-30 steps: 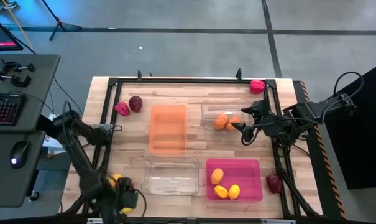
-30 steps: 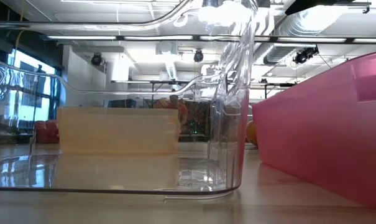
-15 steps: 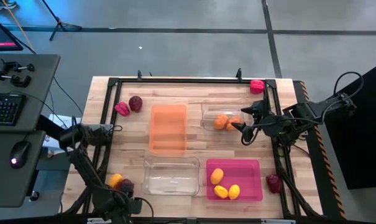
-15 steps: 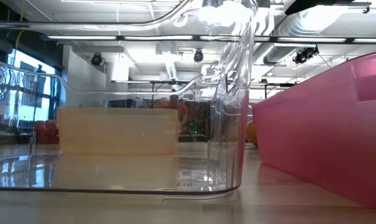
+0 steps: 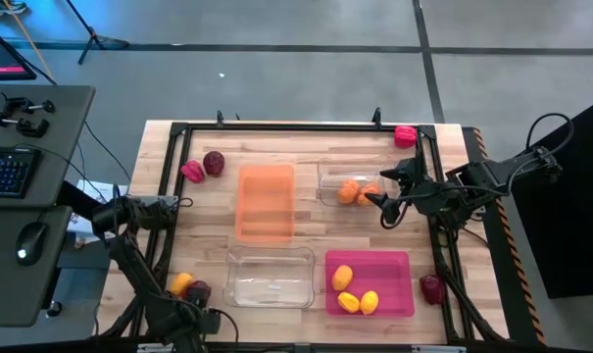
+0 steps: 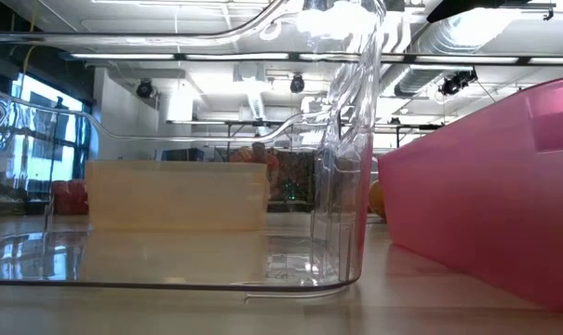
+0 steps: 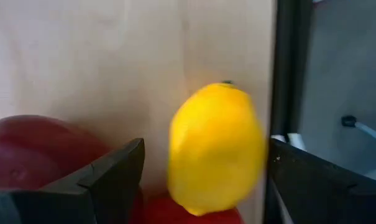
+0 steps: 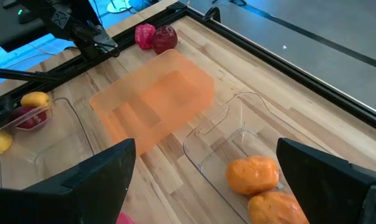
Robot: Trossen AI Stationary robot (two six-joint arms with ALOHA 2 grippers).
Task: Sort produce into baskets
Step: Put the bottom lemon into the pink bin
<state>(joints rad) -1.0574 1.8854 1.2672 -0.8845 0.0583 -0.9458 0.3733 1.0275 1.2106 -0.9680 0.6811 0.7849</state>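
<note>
My left gripper (image 7: 206, 149) (image 5: 193, 312) is open at the table's near left corner. Its fingers stand on either side of a yellow lemon (image 7: 215, 149) (image 5: 181, 284) that lies on the table beside a dark maroon fruit (image 7: 38, 149) (image 5: 198, 291). I cannot tell whether either finger touches the lemon. My right gripper (image 8: 206, 149) (image 5: 382, 209) is open and empty above the right end of the far clear basket (image 5: 327, 175), which holds two orange fruits (image 5: 347, 192). The pink basket (image 5: 399, 265) holds three lemons (image 5: 342, 277). The orange basket (image 5: 266, 202) and the near clear basket (image 5: 271, 277) hold nothing.
A red-pink pepper (image 5: 192, 172) and a maroon fruit (image 5: 214, 162) lie at the far left. Another pepper (image 5: 405, 135) lies at the far right corner, and a maroon fruit (image 5: 431, 288) at the near right. A black frame (image 5: 276, 127) runs round the table top.
My left gripper has moved down to the fruits at the near left corner. The maroon fruit beside the lemon now shows in the high view. My right arm has kept still.
</note>
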